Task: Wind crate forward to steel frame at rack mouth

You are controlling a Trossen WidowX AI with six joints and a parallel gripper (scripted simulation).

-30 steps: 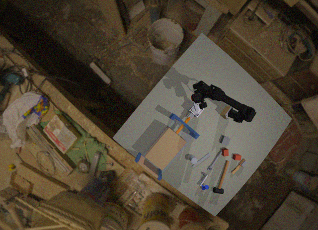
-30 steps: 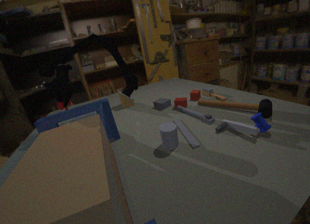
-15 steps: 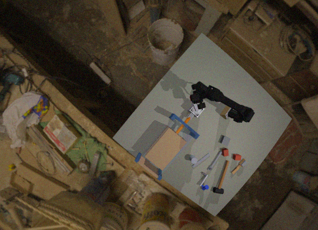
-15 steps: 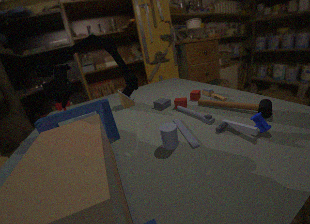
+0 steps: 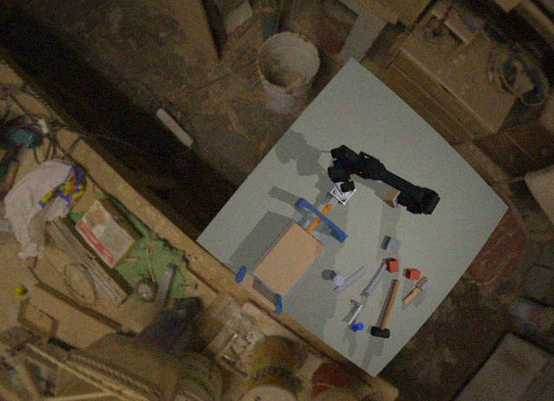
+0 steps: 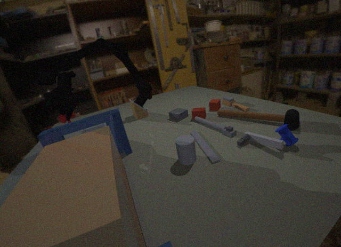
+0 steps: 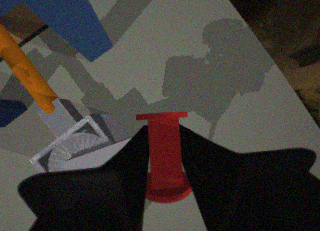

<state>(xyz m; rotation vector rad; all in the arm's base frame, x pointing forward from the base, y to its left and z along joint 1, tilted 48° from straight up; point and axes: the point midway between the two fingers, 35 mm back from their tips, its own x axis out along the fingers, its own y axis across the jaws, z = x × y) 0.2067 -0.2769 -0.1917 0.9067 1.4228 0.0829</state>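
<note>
My gripper [image 5: 344,184] [image 6: 65,116] [image 7: 161,128] is shut on the red knob [image 7: 164,167] [image 6: 62,118] of the winch handle. It is right beside the grey winch [image 5: 344,194] [image 7: 75,147]. The handle's arm is hidden under my left finger. An orange strap [image 5: 318,217] [image 7: 27,73] runs from the winch through the blue steel frame [image 5: 338,230] [image 6: 116,129] [image 7: 65,13] to the tan crate [image 5: 288,258] [image 6: 63,178]. The crate sits flat. In the overhead view its front lies close behind the frame, with a narrow gap.
Loose tools lie to the right of the rack: a hammer [image 5: 388,305] [image 6: 250,115], a grey handle with a blue knob [image 5: 357,326] [image 6: 286,134], grey bars, a grey cylinder [image 5: 338,278] [image 6: 185,149], two red blocks [image 5: 391,265] [image 6: 199,112] and a grey block [image 5: 390,243]. A wooden wedge [image 5: 391,196] [image 6: 138,111] sits by the arm's base.
</note>
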